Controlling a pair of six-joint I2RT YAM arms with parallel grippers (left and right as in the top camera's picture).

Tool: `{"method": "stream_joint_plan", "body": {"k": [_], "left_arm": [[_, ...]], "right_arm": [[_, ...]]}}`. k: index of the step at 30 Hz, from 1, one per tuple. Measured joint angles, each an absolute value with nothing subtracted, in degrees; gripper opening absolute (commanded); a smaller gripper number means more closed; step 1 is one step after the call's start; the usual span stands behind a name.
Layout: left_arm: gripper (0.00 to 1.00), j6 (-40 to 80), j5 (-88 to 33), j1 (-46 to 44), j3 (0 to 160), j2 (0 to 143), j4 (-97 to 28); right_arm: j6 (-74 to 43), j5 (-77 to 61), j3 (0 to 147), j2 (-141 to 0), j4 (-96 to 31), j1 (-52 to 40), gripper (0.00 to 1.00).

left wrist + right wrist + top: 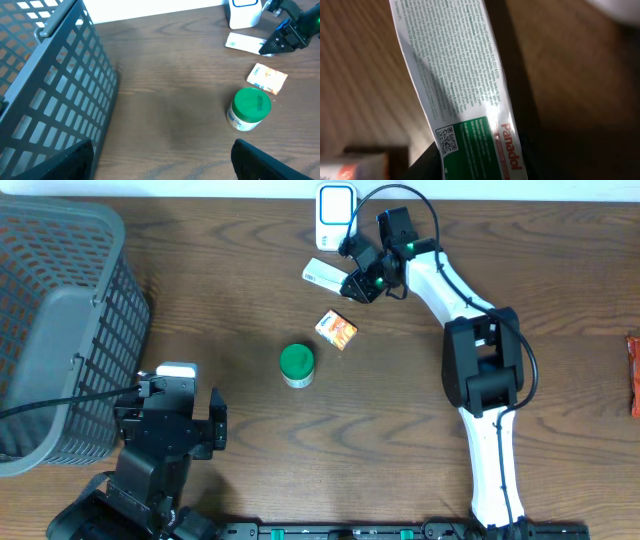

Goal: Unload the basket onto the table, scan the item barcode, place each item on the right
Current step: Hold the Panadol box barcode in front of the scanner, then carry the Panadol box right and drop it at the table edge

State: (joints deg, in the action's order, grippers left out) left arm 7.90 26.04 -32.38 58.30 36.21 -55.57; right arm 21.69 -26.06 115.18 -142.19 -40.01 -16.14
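Right now, from overhead, the right gripper (356,284) is reaching across to the far side of the table (200,290) and is sitting at one end of the flat white Panadol box (320,275). The box is lying on the wood just in front of the white scanner (336,202). An orange carton (337,328) and a green-lidded jar (297,365) are lying nearer the middle, apart from both arms. The left gripper (172,402) is idling beside the basket (60,240).

In the left wrist view, that gripper's dark fingers (65,162) are showing at the bottom corners, standing wide apart with nothing between them. Far off at the upper right, the right gripper's tip is touching the end of the box. Whether the jaws are pinching it is not showing from here.

In the right wrist view the box is filling the frame, its QR code (448,140) and red brand lettering facing the camera. Dark finger shapes are sitting either side of its near end. The jaws are bracketing the box and are clamped on it.

So the pick-up step seems to be in hand. The next move is calling for a lift clear of the wood. After that, whichever face is carrying the barcode needs turning toward the scanner's window.
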Motion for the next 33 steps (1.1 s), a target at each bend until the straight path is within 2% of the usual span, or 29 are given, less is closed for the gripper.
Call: {"method": "stream_joint_plan", "body": {"k": [3,6,10,16,22,27,33], "left_arm": [[0.88,7.90,26.04,-32.38,58.30,36.21,-55.55],[0.88,7.90,26.06,-32.38,58.30,36.21,-55.53],[0.88,7.90,26.09,-32.38,58.30,36.23,-55.57],[0.88,7.90,26.06,-32.38,58.30,36.21,-55.55],[0.88,7.90,26.04,-32.38,58.30,36.21,-55.57],[0.88,7.90,26.04,-32.38,58.30,36.21,-55.57],[0.88,7.90,26.04,-32.38,58.30,36.21,-55.55]], "right_arm": [[20.43,-25.80,114.89,-141.01,-44.34,-16.29,0.24],[19.44,-24.93,113.99,-138.63,-49.98,-16.60,0.27],[18.17,-20.49,113.38,-131.85,-59.27,-16.80,0.23],[14.90,-9.82,113.45,-119.28,-71.94,-16.51,0.18],[9.65,2.61,113.56,-114.89,-83.02,-14.48,0.20],[4.89,11.88,113.45,-114.91,-84.90,-11.09,0.23],[1.61,16.43,113.45,-114.91,-83.33,-2.76,0.25]]}}
